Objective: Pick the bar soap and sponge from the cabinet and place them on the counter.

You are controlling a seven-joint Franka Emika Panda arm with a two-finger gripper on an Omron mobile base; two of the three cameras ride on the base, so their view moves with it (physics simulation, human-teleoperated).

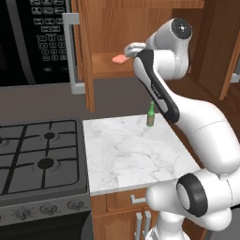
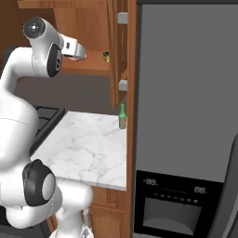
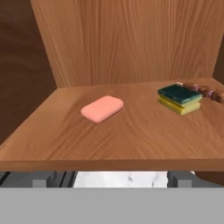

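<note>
You have one bar soap [image 3: 102,108] and one sponge [image 3: 180,98] to move, both lying on the shelf of the open cabinet [image 3: 131,43]: the soap left of centre, the sponge well apart to its right and a little farther back. Just behind the sponge sits one small brown beaded item [image 3: 205,91], touching or nearly touching it; I cannot tell which.

The soap looks light, stiff and smooth, so expect it to slip. Take it across its short sides, low on the bar, and squeeze squarely. The sponge looks light and soft; it will give under the pads, so grip it across the narrow width, through both the yellow and green layers.

Your gripper [image 1: 132,48] is in front of the shelf edge with its jaws apart and holding nothing. One green bottle [image 1: 151,115] stands at the far edge of the counter [image 1: 136,154], so set things down on the near part.
</note>
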